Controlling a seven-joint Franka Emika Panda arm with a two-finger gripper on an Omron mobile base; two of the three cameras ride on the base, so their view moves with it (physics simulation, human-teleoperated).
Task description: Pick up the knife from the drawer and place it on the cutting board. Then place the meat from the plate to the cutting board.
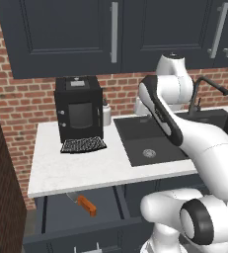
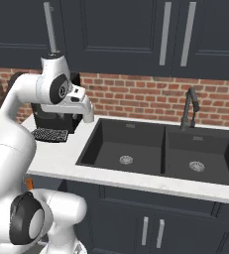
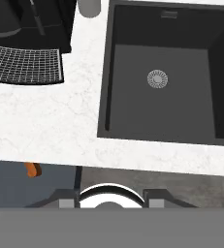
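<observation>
- Left base view: the drawer (image 1: 81,212) stands pulled out below the white tabletop (image 1: 86,168), at about 7 o'clock in the picture. The knife (image 1: 84,202) lies inside it, orange handle toward 4 o'clock, blade toward 10 o'clock and partly under the tabletop's front edge. On the tabletop at 12 o'clock from the drawer stands a black coffee machine (image 1: 79,107) with a mesh drip tray (image 1: 84,145) in front of it. A small pale canister (image 1: 106,114) stands just beside the machine at its 3 o'clock. The dark sink (image 1: 150,141) is set into the tabletop at 3 o'clock from the drip tray, with a black faucet (image 1: 204,91) behind it. The white arm (image 1: 184,133) rises from the lower right and bends over the sink.
- Right base view: the arm (image 2: 17,144) fills the left side, its wrist held above the tabletop (image 2: 61,156) near the coffee machine (image 2: 51,121). The double sink (image 2: 160,154) lies at 3 o'clock from it. An orange sliver of the knife (image 2: 29,184) shows at the tabletop's edge at 9 o'clock.
- Hand view: the hand (image 3: 111,203) looks down on the tabletop's front edge, its fingers standing partly apart with nothing between them. The knife handle (image 3: 33,169) shows in the drawer (image 3: 16,186) at 10 o'clock from the hand, well apart from it. The sink (image 3: 162,77) is at 1 o'clock, the drip tray (image 3: 26,65) at 10 o'clock.
</observation>
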